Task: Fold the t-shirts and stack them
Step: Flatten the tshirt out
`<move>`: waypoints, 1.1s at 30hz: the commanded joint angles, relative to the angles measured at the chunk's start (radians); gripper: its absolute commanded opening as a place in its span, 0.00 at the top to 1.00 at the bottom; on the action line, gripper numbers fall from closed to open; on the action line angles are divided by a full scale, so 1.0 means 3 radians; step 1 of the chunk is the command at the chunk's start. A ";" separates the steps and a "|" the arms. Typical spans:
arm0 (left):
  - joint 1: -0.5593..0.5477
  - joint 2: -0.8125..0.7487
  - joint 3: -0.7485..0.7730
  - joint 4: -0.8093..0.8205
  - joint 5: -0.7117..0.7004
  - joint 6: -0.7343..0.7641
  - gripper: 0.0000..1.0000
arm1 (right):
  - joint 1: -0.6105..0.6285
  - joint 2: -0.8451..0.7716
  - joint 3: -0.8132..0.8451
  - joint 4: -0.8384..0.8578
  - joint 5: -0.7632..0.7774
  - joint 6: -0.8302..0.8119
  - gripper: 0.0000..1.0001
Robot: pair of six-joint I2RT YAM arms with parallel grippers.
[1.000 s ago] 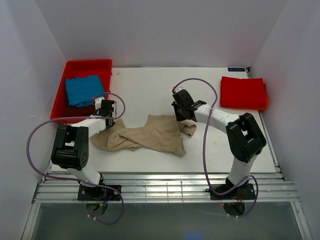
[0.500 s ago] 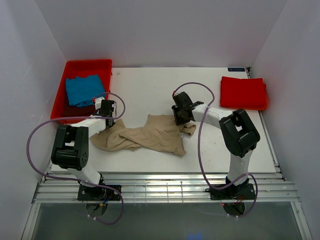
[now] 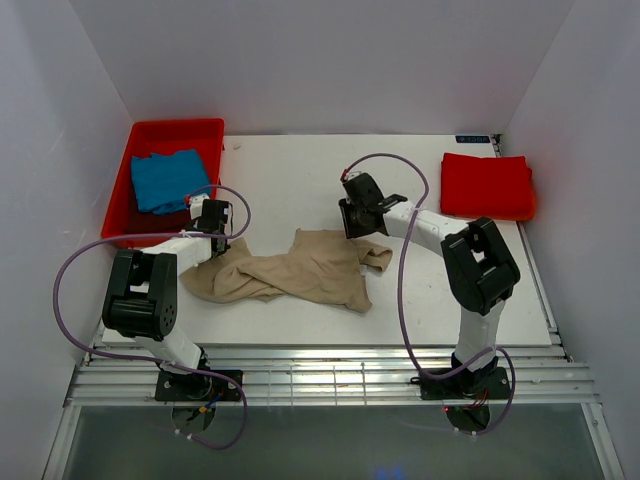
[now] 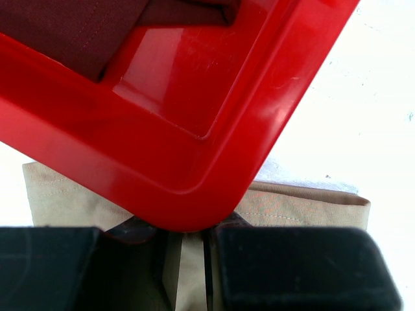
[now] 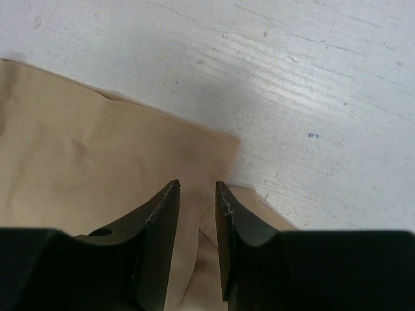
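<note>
Centrally, crumpled tan t-shirt (image 3: 300, 270) on table (image 3: 290, 180).

My right wrist camera shows the right tool (image 5: 197, 185) hanging over the edge of the tan t-shirt (image 5: 84, 149). Its two dark fingers (image 5: 155, 240) stand a narrow gap apart, and I see nothing pinched between them. The cloth covers the left side, and scratched white worktop (image 5: 311, 84) fills the upper right.

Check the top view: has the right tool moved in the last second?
Yes. The right tool shifted left, farther from the folded red t-shirt, and now sits over the far edge of the tan t-shirt.
</note>
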 commanded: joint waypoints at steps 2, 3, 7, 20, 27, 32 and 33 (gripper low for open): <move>0.0010 -0.0123 0.0031 -0.0029 0.0052 0.0008 0.75 | -0.0036 0.0223 0.0205 0.0047 -0.0064 0.0020 0.66; 0.0010 -0.0128 0.0031 -0.0029 0.0047 0.0008 0.75 | -0.0041 0.0243 0.0215 0.0042 -0.0064 0.0020 0.66; 0.0015 -0.0138 0.0026 -0.0034 0.0037 0.0019 0.75 | -0.0061 0.0310 0.0231 0.0062 -0.0039 -0.0026 0.66; 0.0010 -0.0164 0.0000 0.0017 0.0103 0.0034 0.75 | -0.0153 0.0458 0.0307 0.0067 -0.0023 -0.0159 0.67; 0.0010 -0.0153 -0.0005 0.0017 0.0083 0.0049 0.75 | -0.0164 0.0632 0.0389 0.0067 -0.0161 -0.0169 0.66; 0.0010 -0.0133 0.0000 0.0017 0.0083 0.0034 0.75 | -0.0164 0.0678 0.0374 0.0077 -0.0238 -0.0174 0.73; 0.0010 -0.0133 0.0005 0.0012 0.0088 0.0034 0.75 | -0.0164 0.0673 0.0359 0.0087 -0.0263 -0.0174 0.75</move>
